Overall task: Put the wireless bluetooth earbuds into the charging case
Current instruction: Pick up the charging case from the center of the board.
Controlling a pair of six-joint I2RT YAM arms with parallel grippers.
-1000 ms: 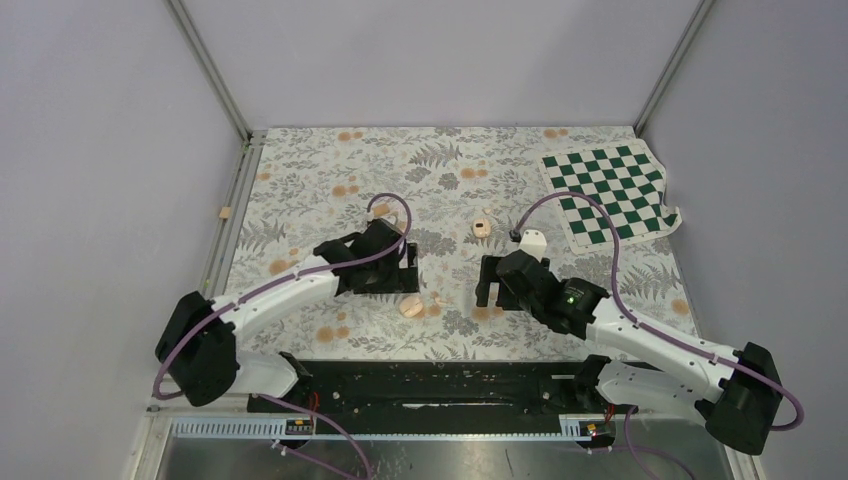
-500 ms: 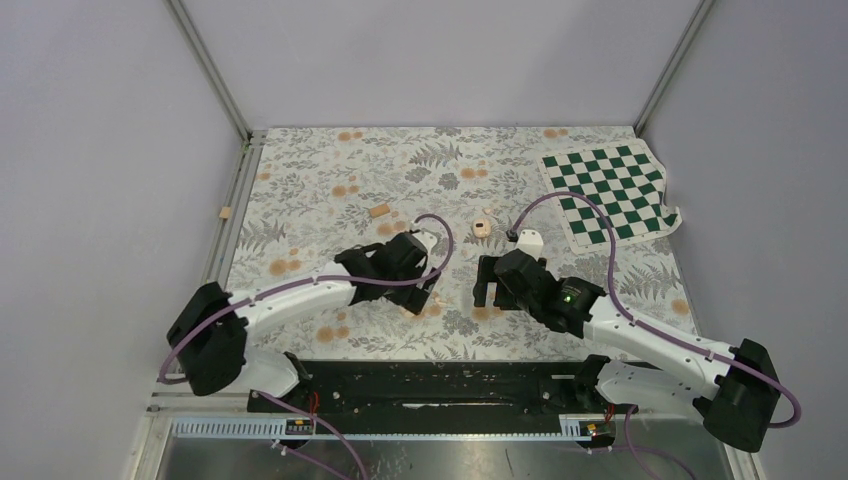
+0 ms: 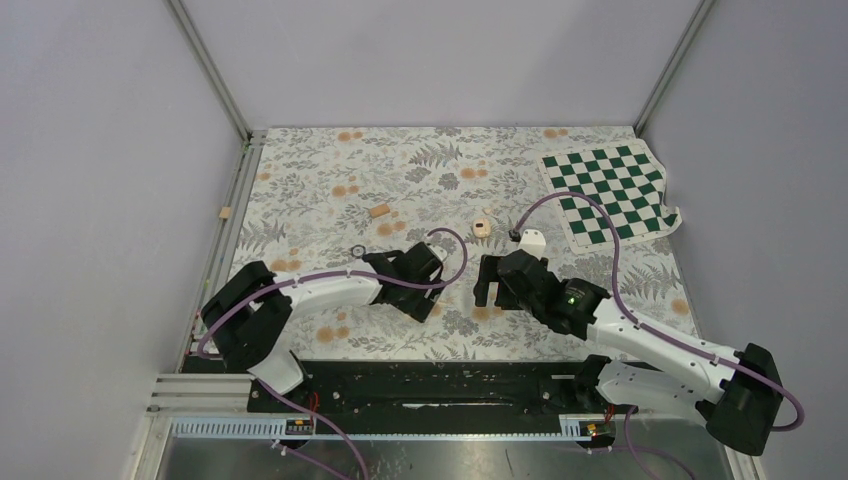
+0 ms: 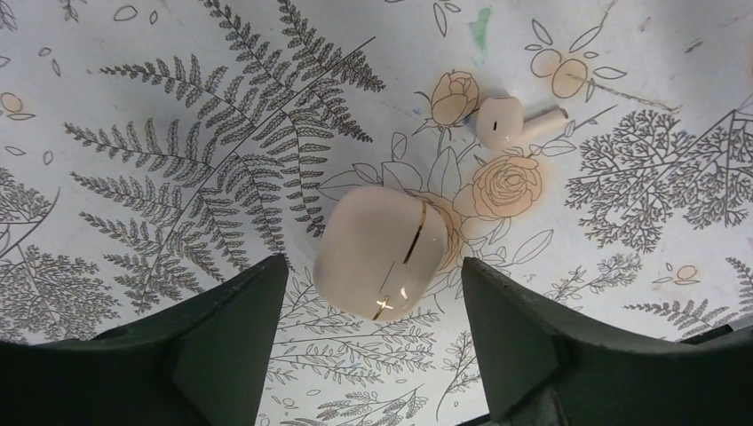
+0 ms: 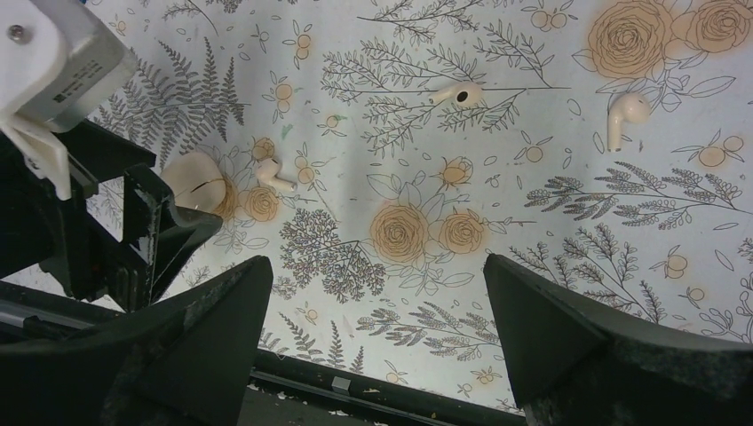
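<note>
The charging case (image 4: 380,253) lies shut on the floral mat, peach-beige with a thin gold seam. My left gripper (image 4: 373,277) is open and straddles the case's near end, with a gap on each side. One earbud (image 4: 502,122) lies just beyond the case. In the right wrist view the case (image 5: 195,182) sits by the left gripper's fingers (image 5: 155,231), the same earbud (image 5: 271,173) beside it. Two more earbuds (image 5: 457,93) (image 5: 624,111) lie farther off. My right gripper (image 5: 377,264) is open over bare mat. From above, the left gripper (image 3: 427,300) hides the case; the right gripper (image 3: 492,292) hovers to its right.
A checkered cloth (image 3: 610,190) lies at the back right. A small peach piece (image 3: 481,228), a flat tan oblong (image 3: 379,210) and a dark ring (image 3: 358,251) rest on the mat (image 3: 330,170). The black base rail (image 3: 440,385) runs along the near edge.
My left arm has swung right and nearer, bringing its gripper over the case, and its jaws have narrowed somewhat. The right arm has stayed put.
</note>
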